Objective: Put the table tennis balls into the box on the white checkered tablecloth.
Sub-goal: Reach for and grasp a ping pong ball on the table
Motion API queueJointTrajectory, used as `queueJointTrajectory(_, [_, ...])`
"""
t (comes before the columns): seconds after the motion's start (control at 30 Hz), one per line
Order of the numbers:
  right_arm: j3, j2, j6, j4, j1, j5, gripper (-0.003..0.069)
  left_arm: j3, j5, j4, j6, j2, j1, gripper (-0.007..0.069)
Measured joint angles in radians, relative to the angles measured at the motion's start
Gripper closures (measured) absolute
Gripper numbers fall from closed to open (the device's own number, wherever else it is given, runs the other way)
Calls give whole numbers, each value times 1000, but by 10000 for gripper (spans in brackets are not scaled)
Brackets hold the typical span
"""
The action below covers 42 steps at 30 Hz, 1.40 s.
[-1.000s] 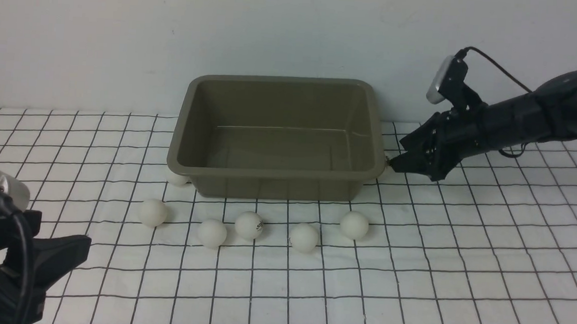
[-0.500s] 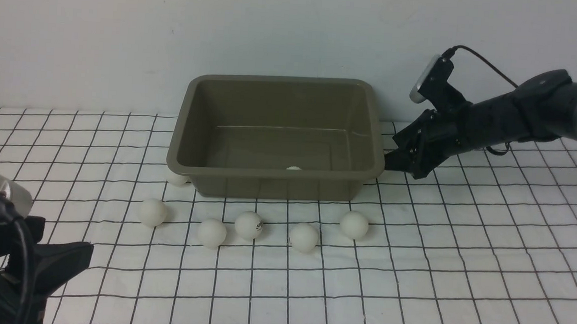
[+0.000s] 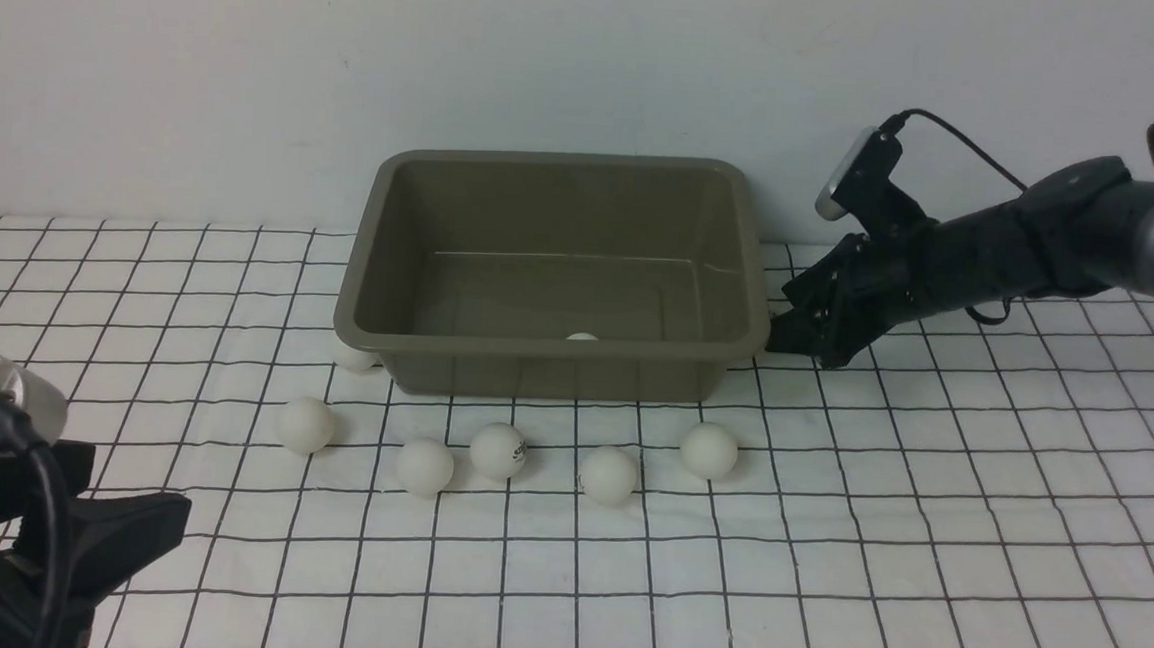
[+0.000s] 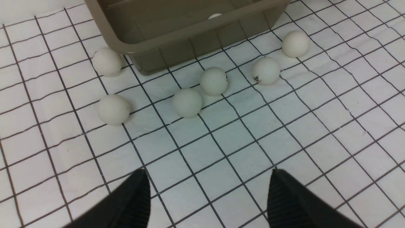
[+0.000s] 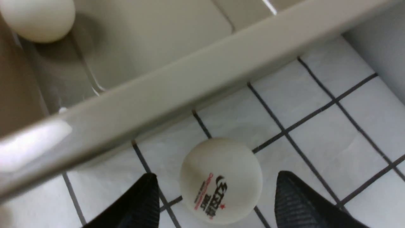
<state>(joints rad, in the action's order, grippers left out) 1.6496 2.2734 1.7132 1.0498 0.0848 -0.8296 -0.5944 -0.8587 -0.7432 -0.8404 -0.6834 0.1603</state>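
The olive-grey box [image 3: 536,347] stands on the white checkered tablecloth [image 3: 824,540]. One table tennis ball [image 3: 582,337] lies inside it against the near wall. Several white balls lie in a row in front of the box [image 3: 498,450], and one sits by its front left corner [image 3: 355,358]. My right gripper [image 3: 781,339] is low at the box's right side. In the right wrist view it [image 5: 216,176] is open, with a logo ball [image 5: 221,180] on the cloth between its fingers, beside the box rim [image 5: 190,85]. My left gripper [image 4: 208,172] is open and empty, short of the row of balls [image 4: 187,103].
A plain wall stands just behind the box. The cloth is slightly wrinkled around the balls. My left arm [image 3: 22,551] fills the near left corner. A cable loops over my right arm [image 3: 1043,242].
A ball has come into view inside the box by its near wall. My right gripper has moved a little left and down beside the box's right corner. My left gripper has barely shifted.
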Motion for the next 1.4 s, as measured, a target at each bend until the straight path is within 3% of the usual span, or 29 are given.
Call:
queueJointTrajectory(0.4, [0, 31, 18, 61, 0, 25, 211, 0, 0, 0, 0, 0, 0, 174])
queueJointTrajectory(0.73, [0, 46, 38, 111, 0, 26, 273, 0, 0, 0, 0, 0, 0, 174])
queueJointTrajectory(0.8, [0, 46, 39, 134, 0, 27, 333, 0, 0, 0, 0, 0, 0, 174])
queueJointTrajectory(1.13, [0, 29, 11, 154, -36, 48, 333, 0, 1, 0, 0, 0, 0, 174])
queueJointTrajectory(1.4, [0, -137, -18, 189, -108, -104, 333, 0, 3, 0, 0, 0, 0, 174])
